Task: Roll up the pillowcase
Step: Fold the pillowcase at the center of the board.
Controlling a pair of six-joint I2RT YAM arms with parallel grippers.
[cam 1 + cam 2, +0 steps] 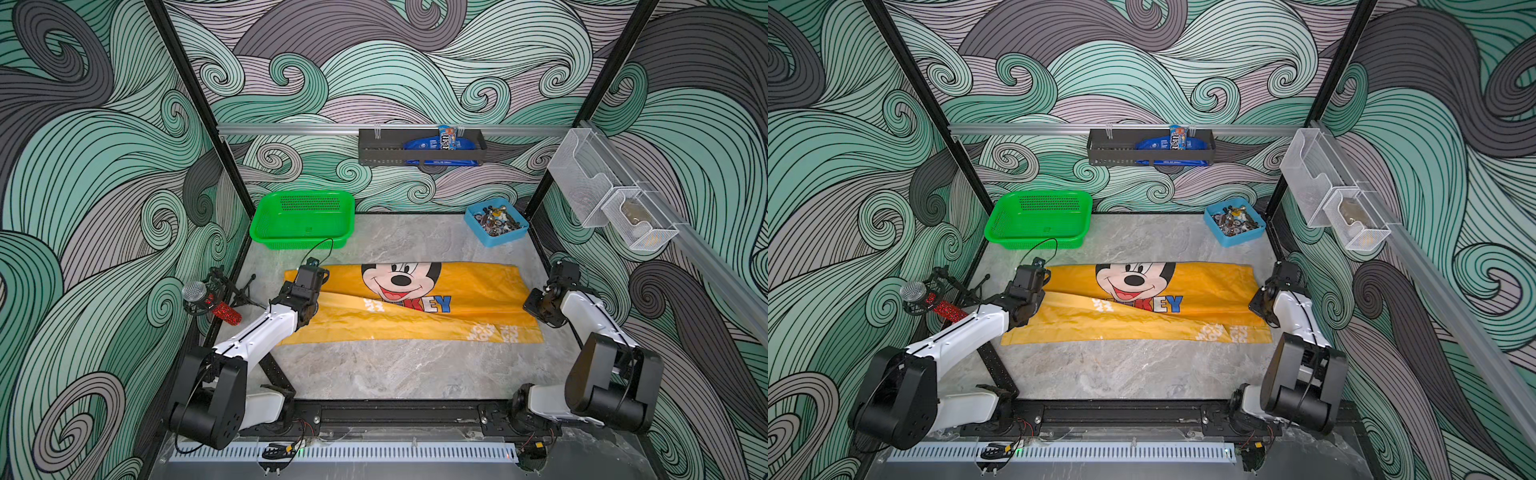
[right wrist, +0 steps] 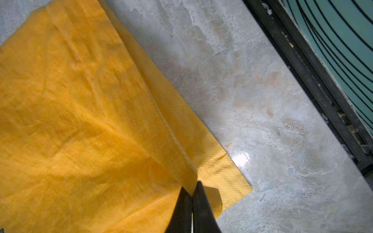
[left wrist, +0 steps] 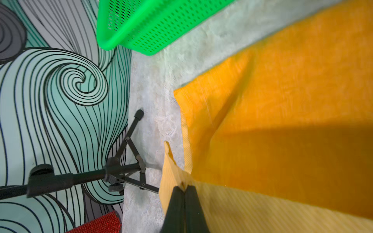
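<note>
The pillowcase [image 1: 465, 291] [image 1: 1208, 286] is a mustard-yellow cloth with a cartoon mouse face and blue-and-red letters. It lies stretched across the middle of the table in both top views. Its near part is lifted and folded over toward the far side, showing white printed logos. My left gripper [image 1: 312, 302] [image 1: 1034, 301] is at the cloth's left end; in the left wrist view it [image 3: 184, 187] is shut on a pinched corner of the pillowcase [image 3: 282, 100]. My right gripper [image 1: 534, 305] [image 1: 1258, 303] [image 2: 191, 189] is shut on the folded edge of the pillowcase [image 2: 70, 100] at the right end.
A green basket [image 1: 303, 220] [image 3: 151, 26] stands at the back left, a blue bin of small parts [image 1: 496, 222] at the back right. A microphone on a black stand [image 1: 208, 299] [image 3: 125, 161] sits just left of my left arm. A black shelf [image 1: 419, 145] hangs on the back wall.
</note>
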